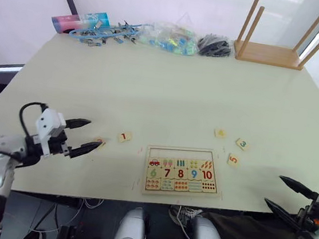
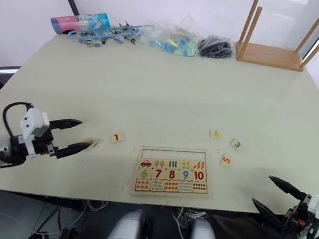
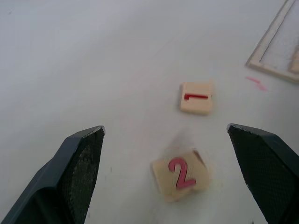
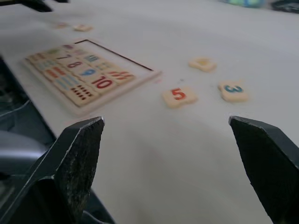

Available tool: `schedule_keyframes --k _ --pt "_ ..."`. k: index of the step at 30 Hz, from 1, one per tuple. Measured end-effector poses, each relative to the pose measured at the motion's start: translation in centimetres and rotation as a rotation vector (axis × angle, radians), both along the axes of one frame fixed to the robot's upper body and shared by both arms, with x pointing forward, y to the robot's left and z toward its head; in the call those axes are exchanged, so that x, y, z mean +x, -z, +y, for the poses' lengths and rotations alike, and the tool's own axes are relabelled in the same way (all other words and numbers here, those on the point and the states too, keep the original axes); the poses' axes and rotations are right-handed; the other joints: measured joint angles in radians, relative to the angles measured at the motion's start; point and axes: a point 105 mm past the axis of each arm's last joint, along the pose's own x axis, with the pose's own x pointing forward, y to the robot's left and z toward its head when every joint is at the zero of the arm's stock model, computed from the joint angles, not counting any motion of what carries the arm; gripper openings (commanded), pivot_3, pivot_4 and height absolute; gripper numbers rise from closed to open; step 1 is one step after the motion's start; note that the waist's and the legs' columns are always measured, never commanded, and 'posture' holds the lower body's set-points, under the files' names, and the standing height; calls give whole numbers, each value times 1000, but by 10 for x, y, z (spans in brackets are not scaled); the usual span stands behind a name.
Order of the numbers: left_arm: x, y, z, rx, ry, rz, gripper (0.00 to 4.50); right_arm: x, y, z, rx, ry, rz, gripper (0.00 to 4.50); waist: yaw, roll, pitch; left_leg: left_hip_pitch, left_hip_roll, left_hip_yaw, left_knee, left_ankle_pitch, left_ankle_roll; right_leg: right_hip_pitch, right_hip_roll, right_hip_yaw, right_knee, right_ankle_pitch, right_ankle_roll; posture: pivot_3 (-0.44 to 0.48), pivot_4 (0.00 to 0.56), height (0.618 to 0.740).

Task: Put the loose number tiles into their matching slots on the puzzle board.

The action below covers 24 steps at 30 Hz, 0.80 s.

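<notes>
While the flat pale wooden puzzle board [image 1: 180,171] lies at the near edge of the pale table [image 1: 168,91], its top row of square slots [image 1: 180,154] stands bare above rows of coloured picture and number tiles. Five small pale wooden square tiles lie loose on the table around it. The tile with a pink 2 [image 3: 180,174] sits between the two black fingers of the left gripper [image 1: 82,135], close ahead of the tips and touching neither; that claw is spread wide and holds nothing. Just beyond it, towards the board, lies the tile with a red 1 [image 3: 196,97], apart from the 2 and short of the board's corner. On the board's other side, ahead of the right gripper [image 1: 282,193], lie the tile with a red 5 [image 4: 179,95], the tile with a blue-green 3 [image 4: 233,89] beside it, and farther off a tile with a faint yellow digit [image 4: 202,63] that cannot be read. The right claw is also spread wide and empty, hanging at the table's near edge, well apart from those tiles. Along the far edge of the table stand an upturned wooden stool [image 1: 284,38], clear bags of small coloured items [image 1: 169,38] and a blue and pink tube [image 1: 81,22].
</notes>
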Motion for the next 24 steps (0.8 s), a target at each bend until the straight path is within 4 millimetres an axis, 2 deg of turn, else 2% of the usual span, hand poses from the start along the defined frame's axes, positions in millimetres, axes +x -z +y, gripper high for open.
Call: schedule_keyframes --k 9,14,19,24 --pt "22 5 -33 142 260 148 4461 12 -22 15 4 -112 -66 4500 6 0 0 0 0 3 2 0 0 3 4 0 2 0 0 0 150 738" --pt "30 12 -35 202 272 176 4461 13 -21 17 13 -119 -53 4500 12 0 1 0 0 3 3 0 0 3 4 0 1 0 0 0 150 738" --pt "40 23 -46 227 298 176 4461 14 -20 19 16 -129 -51 4500 17 0 1 -2 0 1 8 0 0 4 4 -1 3 0 0 0 150 738" --pt "44 25 -46 233 291 165 4461 13 -19 20 17 -129 -46 4500 17 0 1 -2 1 0 12 0 0 5 4 -1 6 0 0 0 150 738"
